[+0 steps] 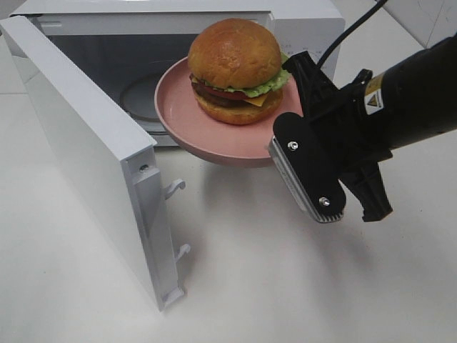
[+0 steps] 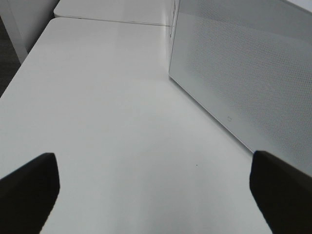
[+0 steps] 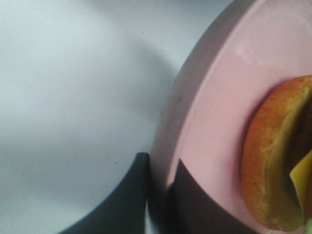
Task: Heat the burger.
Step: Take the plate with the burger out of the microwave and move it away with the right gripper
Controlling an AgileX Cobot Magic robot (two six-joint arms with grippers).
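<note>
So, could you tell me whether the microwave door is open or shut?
Open: the microwave door is swung wide, showing the cavity behind the burger.

You've got a golden-brown burger [image 1: 235, 70] (green lettuce, red tomato, yellow cheese, dark patty) on a pink plate [image 1: 214, 136]. White microwave [image 1: 86, 136], its door finely dotted, white table [image 1: 285, 286], black right tool [image 1: 303, 168] with silver ribbing.

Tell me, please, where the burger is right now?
In the exterior high view, the burger sits on the pink plate, held up before the open microwave by the right gripper.
</note>
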